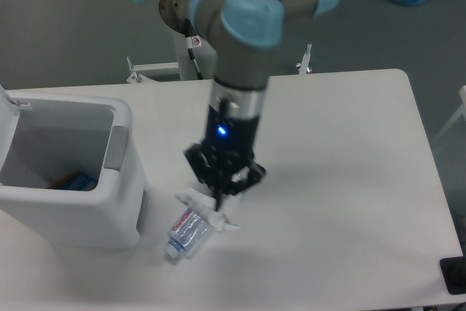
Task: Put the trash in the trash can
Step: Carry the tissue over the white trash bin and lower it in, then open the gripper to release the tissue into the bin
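The gripper [218,196] hung above the table with its fingers pinched on the crumpled wrapper [206,210], a light, floppy scrap held near its middle. The crushed bottle [188,232] lay on the table beside the trash can [73,202]; it looked light and slick, best grasped across its crumpled body.

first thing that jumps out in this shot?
The gripper hangs mid-frame above the table, shut on a crumpled white wrapper. Just below it the crushed water bottle lies partly hidden on the table. At left the white trash can stands open, something blue and orange inside.
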You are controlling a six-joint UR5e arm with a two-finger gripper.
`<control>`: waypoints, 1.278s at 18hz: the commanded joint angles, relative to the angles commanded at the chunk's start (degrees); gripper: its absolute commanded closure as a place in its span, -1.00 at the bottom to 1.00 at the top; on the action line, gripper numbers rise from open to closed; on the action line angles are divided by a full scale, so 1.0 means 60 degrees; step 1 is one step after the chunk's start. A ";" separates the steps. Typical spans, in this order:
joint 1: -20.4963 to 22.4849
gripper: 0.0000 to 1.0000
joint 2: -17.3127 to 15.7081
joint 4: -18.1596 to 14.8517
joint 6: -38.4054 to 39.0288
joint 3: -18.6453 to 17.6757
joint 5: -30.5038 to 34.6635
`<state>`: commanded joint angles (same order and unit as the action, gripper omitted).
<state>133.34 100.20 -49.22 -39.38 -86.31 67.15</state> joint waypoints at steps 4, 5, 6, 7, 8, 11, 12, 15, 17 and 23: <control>-0.0835 1.00 -0.0322 -0.0015 0.0441 0.0001 0.0044; -0.1040 1.00 -0.0352 -0.0015 0.0499 0.0001 0.0044; -0.1230 1.00 -0.0352 -0.0015 0.0558 0.0001 0.0044; -0.1392 1.00 -0.0454 -0.0015 0.0602 0.0001 0.0044; -0.1539 1.00 -0.0542 -0.0029 0.0660 -0.0014 0.0029; -0.1964 1.00 -0.0761 -0.0044 0.0778 -0.0087 0.0073; -0.2037 1.00 -0.0835 -0.0044 0.0894 -0.0131 0.0059; -0.2228 0.71 -0.0997 -0.0058 0.1247 -0.0336 0.0015; -0.2228 0.08 -0.1026 -0.0044 0.1276 -0.0409 0.0015; -0.2112 -1.00 -0.0968 -0.0044 0.1818 -0.0497 0.0059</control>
<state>120.67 94.39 -49.48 -28.48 -89.30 67.50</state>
